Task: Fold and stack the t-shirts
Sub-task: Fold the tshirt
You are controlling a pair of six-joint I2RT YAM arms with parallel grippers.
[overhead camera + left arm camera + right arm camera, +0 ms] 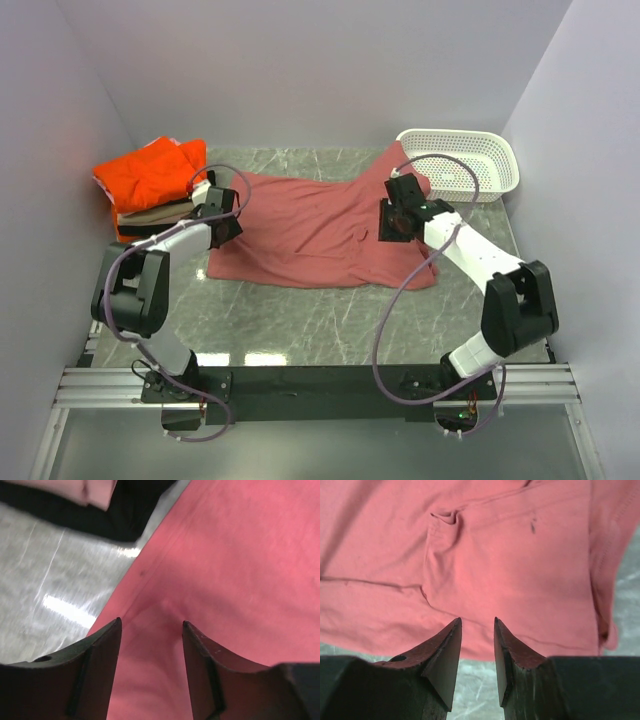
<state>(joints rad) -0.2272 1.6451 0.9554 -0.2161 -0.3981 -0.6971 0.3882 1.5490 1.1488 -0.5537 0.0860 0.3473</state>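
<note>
The red shirt (310,225) lies spread on the tabletop (300,320), mid-scene. Its long axis runs left to right, with the right end slanting toward the far side. There a tip of cloth reaches up beside the basket (470,160) in the far right corner. The left end stops short of the folded stack at far left. Which end holds the collar cannot be told. The right wrist view shows a hemmed sleeve-like flap on the right of the shirt (520,555) and a small pucker in the cloth.

In the stack, the orange shirt (150,175) lies on top and the beige shirt (160,212) under it. The black shirt (140,515) is lowest.

The left fingers (100,670) stand parted at the shirt's left edge (240,555). One tip is on each side of a low ridge of cloth, which is not visibly pinched. The right fingers (445,655) are over the right half of the shirt, near its near edge. They are parted by a narrow gap with nothing seen in it.
</note>
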